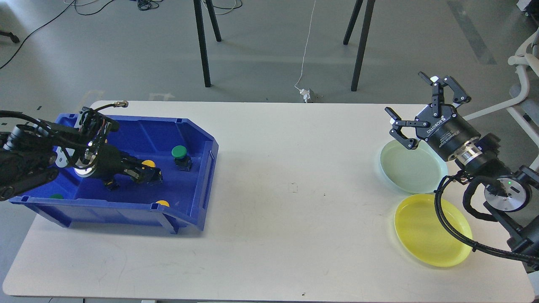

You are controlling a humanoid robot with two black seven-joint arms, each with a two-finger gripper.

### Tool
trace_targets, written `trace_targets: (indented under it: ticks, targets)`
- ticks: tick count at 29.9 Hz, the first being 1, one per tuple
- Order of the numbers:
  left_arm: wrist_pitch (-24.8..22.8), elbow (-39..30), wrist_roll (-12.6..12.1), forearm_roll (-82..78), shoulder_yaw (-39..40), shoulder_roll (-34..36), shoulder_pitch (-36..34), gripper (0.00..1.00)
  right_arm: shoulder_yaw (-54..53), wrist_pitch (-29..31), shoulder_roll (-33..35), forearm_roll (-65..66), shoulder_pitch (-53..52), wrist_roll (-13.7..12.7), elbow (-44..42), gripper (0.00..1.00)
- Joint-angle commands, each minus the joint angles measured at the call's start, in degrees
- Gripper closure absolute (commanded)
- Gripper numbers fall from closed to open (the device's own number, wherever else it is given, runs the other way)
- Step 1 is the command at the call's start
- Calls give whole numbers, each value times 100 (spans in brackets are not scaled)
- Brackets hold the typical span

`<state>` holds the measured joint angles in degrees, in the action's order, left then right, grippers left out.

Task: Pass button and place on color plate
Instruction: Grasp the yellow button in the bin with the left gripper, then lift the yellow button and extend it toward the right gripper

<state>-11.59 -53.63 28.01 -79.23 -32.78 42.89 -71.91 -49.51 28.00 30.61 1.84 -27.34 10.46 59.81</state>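
A blue bin [202,164] on the left of the table holds several buttons. My left gripper [147,174] is down inside it, shut on a yellow button [148,163] that it holds just above the bin floor. A green button [180,152] stands to its right. Another yellow button [162,203] and another green one [56,196] show at the bin's near wall. My right gripper [410,101] is open and empty, in the air over the far edge of the pale green plate [410,166]. The yellow plate [425,235] lies nearer, by the table's right front.
The right arm's cable loops over the yellow plate's right part. A white chair [524,84] stands off the table's right edge. Black stand legs [202,42] are on the floor behind the table.
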Motion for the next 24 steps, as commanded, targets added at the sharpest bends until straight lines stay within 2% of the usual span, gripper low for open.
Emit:
trace_targets:
  ticks: [1, 5, 7, 10, 12, 16, 18, 24]
  targets:
    - [-115, -1278, -1, 13, 332, 982, -761, 99, -120, 0, 7, -17, 53, 0, 13, 0]
    - [-721, -2483, -1, 118, 1394, 1976, -1097, 99, -612, 0, -63, -26, 185, 0, 30, 0]
    - [-784, -2992, -1, 398, 1939, 2232, -1045, 99, -805, 0, -72, -35, 229, 0, 65, 0]
    - [-757, -3609, -1, 1573, 2231, 2233, -1027, 99, -929, 0, -11, -26, 317, 8, 302, 0]
    - [-644, -3733, -1, 2356, 2354, 1901, -1018, 99, -973, 0, 50, -9, 474, 8, 574, 0]
    - [181, -3480, -1, 2869, 2399, 645, -738, 99, -824, 0, 664, 79, 790, -9, 1294, 0]
    - [446, -3234, -1, 3027, 2425, 21, -527, 99, -736, 0, 832, 271, 1054, -18, 1716, 0]
    - [728, -2258, -1, 3168, 2469, -1343, 115, 99, -631, 0, 1123, 1054, 1652, -44, 2605, 0]
